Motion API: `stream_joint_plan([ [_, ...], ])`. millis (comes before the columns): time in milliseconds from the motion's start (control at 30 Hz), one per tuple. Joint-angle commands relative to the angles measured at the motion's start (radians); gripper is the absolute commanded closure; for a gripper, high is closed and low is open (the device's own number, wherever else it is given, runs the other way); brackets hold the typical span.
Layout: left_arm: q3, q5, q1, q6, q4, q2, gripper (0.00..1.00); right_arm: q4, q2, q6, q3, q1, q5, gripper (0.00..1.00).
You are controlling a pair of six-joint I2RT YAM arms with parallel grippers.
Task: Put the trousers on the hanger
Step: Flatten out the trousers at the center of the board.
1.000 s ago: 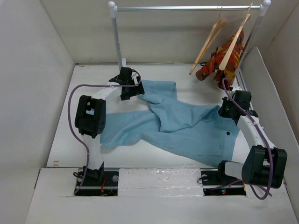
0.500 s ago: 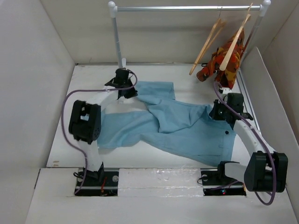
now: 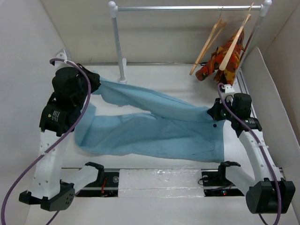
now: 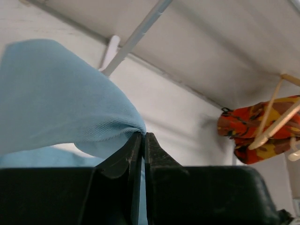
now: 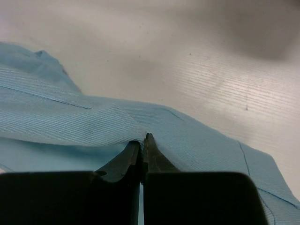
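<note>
The light-blue trousers [image 3: 154, 131] lie stretched across the white table, one leg pulled up toward the far left. My left gripper [image 3: 95, 82] is raised at the left and shut on that leg's end; in the left wrist view the trousers [image 4: 56, 103] bunch at the closed left gripper [image 4: 143, 135]. My right gripper [image 3: 212, 114] is shut on the waistband at the right, and the right wrist view shows trousers [image 5: 70, 117] cloth pinched in the right gripper [image 5: 143, 137]. The bare wooden hanger [image 3: 207, 47] hangs tilted on the rail at the back right.
A metal rail [image 3: 187, 8] spans the back, its left post [image 3: 118, 47] standing just behind the lifted leg. A second wooden hanger with an orange-red patterned garment [image 3: 225, 58] hangs beside the bare one. White walls close in on both sides.
My left gripper closed on the trouser leg and rose up and to the left, pulling the crumpled trousers out straight. The right gripper kept its grip and shifted slightly up and to the left.
</note>
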Motion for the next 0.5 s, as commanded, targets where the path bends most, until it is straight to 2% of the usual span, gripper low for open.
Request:
stream_joint_plan([
  [0, 0.076, -0.172, 0.016, 0.044, -0.187, 0.061, 1.00, -0.039, 0.007, -0.036, 0.048, -0.012, 0.062, 1.00],
  [67, 0.081, -0.191, 0.016, 0.068, -0.201, 0.095, 1.00, -0.002, 0.029, -0.036, 0.050, -0.012, 0.066, 1.00],
  [133, 0.058, -0.151, 0.028, 0.140, -0.164, 0.163, 1.00, 0.050, 0.111, -0.036, 0.067, -0.021, 0.040, 1.00],
  [167, 0.042, -0.157, 0.029, 0.163, -0.135, 0.187, 1.00, 0.076, 0.145, -0.033, 0.087, -0.021, 0.041, 1.00],
  [200, -0.003, -0.134, 0.041, 0.192, -0.041, 0.211, 1.00, 0.119, 0.226, -0.024, 0.100, -0.021, 0.047, 1.00],
  [233, -0.017, -0.099, 0.114, 0.244, 0.006, 0.278, 1.00, 0.128, 0.269, -0.025, 0.119, -0.021, 0.056, 1.00],
  [267, -0.026, -0.002, 0.203, 0.293, 0.097, 0.379, 1.00, 0.141, 0.347, -0.022, 0.168, -0.021, 0.099, 1.00],
  [300, -0.002, 0.057, 0.203, 0.294, 0.122, 0.380, 1.00, 0.151, 0.385, -0.019, 0.185, -0.021, 0.117, 1.00],
  [333, 0.053, 0.084, 0.243, 0.301, 0.129, 0.533, 1.00, 0.162, 0.418, -0.018, 0.206, -0.010, 0.125, 1.00],
  [367, 0.116, 0.069, 0.272, 0.321, 0.127, 0.617, 1.00, 0.170, 0.452, -0.012, 0.228, -0.010, 0.139, 1.00],
  [400, 0.297, 0.023, 0.272, 0.335, 0.100, 0.710, 1.00, 0.203, 0.478, 0.007, 0.257, -0.010, 0.156, 1.00],
  [433, 0.424, -0.002, 0.272, 0.350, 0.062, 0.910, 1.00, 0.225, 0.535, 0.019, 0.274, 0.005, 0.191, 1.00],
  [467, 0.713, -0.028, 0.272, 0.340, -0.002, 1.010, 0.93, 0.234, 0.564, 0.028, 0.294, 0.025, 0.206, 1.00],
])
